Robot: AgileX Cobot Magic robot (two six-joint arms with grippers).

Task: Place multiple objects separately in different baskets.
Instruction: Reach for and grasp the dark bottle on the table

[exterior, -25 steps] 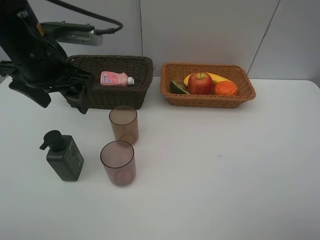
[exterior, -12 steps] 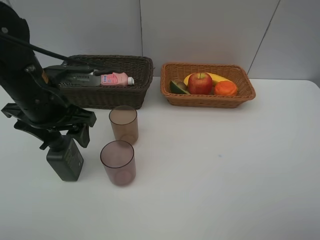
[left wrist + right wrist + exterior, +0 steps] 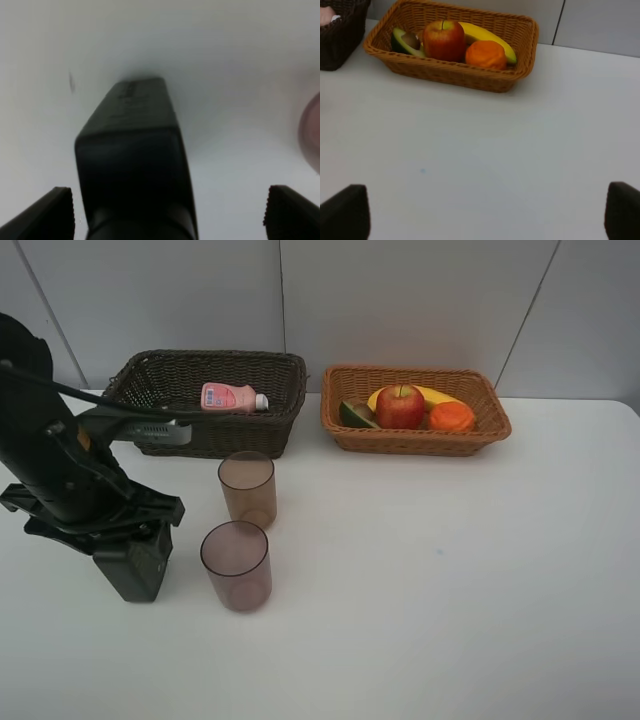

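Laid out on a white table [image 3: 450, 590], bare across its right half.

Over the near left, bent low from the left arm: the left gripper [image 3: 172, 217], fingers [image 3: 50, 215] spread as far apart as they go, one on each side of the dark green pump bottle [image 3: 132, 145]. No contact to be seen on either flank in the wrist view, so judged not yet gripped. Bottle upright on the table, its pump head hidden under the gripper in the high view.

At the back, side by side: dark brown wicker basket [image 3: 215, 435] on the left, light tan wicker basket [image 3: 415, 440] on the right.

Standing on the table just right of the pump bottle, apart from each other: two translucent brownish-pink cups, one farther [image 3: 247, 488], one nearer [image 3: 236, 565]. Both upright, both empty, neither in a basket.

Already sorted into the tan basket: red apple [image 3: 400, 406], yellow banana [image 3: 440, 395] behind it, orange [image 3: 452, 416], avocado half [image 3: 355, 414]. Already lying in the dark basket: a small pink bottle [image 3: 230, 397] with a white cap.

Not seen from above, only in its own wrist view: the right gripper [image 3: 482, 212], fingers likewise wide apart, holding nothing, over bare table.

Judged well past halfway. Left to do: pump bottle, then both cups, presumably into the dark basket.
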